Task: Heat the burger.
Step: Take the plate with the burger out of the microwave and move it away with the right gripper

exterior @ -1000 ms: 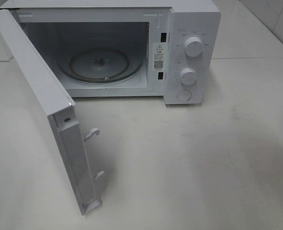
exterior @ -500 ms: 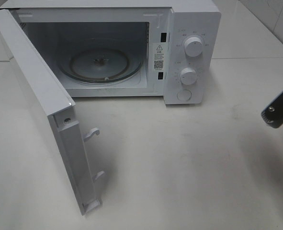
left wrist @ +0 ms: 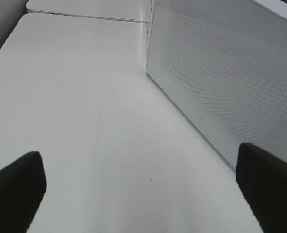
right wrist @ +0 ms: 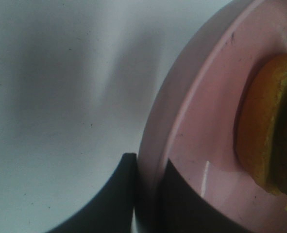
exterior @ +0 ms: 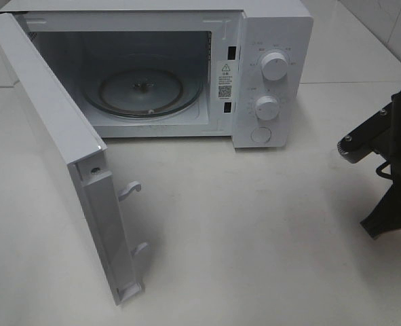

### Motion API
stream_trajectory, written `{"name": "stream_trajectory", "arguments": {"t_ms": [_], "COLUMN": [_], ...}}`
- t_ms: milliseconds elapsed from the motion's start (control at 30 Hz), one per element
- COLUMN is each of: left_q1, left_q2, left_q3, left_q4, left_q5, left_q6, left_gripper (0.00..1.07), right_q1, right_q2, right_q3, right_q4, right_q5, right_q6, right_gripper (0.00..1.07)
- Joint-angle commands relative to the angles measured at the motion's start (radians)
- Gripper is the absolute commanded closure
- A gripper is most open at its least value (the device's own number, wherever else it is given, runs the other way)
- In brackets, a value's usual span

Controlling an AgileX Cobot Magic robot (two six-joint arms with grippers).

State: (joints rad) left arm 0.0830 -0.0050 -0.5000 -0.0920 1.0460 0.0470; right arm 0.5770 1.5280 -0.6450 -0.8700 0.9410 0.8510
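The burger [right wrist: 269, 131] lies on a round pink plate [right wrist: 192, 97], seen only in the right wrist view. My right gripper [right wrist: 150, 194] is shut on the plate's rim, one finger under it and one on top. In the high view the right arm [exterior: 390, 170] shows as black parts at the right edge; plate and burger are out of that frame. The white microwave [exterior: 271, 75] stands at the back with its door [exterior: 58, 136] swung wide open and a bare glass turntable [exterior: 142, 92] inside. My left gripper [left wrist: 143, 194] is open, low over the table beside the door [left wrist: 221, 82].
The microwave door juts forward on the left of the table [exterior: 254, 238]. Two knobs [exterior: 275, 66] and a button sit on its control panel. A table seam runs behind the microwave.
The right arm has come into the high view from the right edge and moved left toward the microwave. The left side and the door have not moved.
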Motion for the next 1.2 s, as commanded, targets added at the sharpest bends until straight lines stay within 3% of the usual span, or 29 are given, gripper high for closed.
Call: {"name": "stream_trajectory", "arguments": {"t_ms": [33, 433, 567, 1000, 1167, 1200], "left_q1": [-0.003, -0.003, -0.003, -0.003, -0.003, -0.003], "left_q2": [-0.02, -0.02, -0.02, -0.02, -0.02, -0.02], "left_q3": [0.003, 0.003, 0.003, 0.003, 0.003, 0.003], "left_q4": [-0.002, -0.002, -0.002, -0.002, -0.002, -0.002], "left_q5": [-0.01, -0.01, -0.01, -0.01, -0.01, -0.01], "left_q6": [-0.001, -0.001, -0.001, -0.001, -0.001, -0.001], "left_gripper": [0.04, 0.04, 0.04, 0.04, 0.04, 0.04], "right_q1": [-0.032, -0.164, -0.207, -0.25, -0.25, -0.247], "right_q2": [0.026, 0.144, 0.21, 0.353, 0.364, 0.364], "right_q3": [-0.01, -0.01, -0.01, -0.01, -0.01, -0.01], "right_q4": [-0.069, -0.071, -0.123, -0.242, -0.239, -0.222], "right_q5": [0.031, -0.078, -0.095, -0.093, -0.105, -0.109], "right_q6": [0.012, 0.133, 0.184, 0.366, 0.365, 0.349], "right_gripper": [1.01, 0.99, 0.98, 0.93, 0.84, 0.77]}}
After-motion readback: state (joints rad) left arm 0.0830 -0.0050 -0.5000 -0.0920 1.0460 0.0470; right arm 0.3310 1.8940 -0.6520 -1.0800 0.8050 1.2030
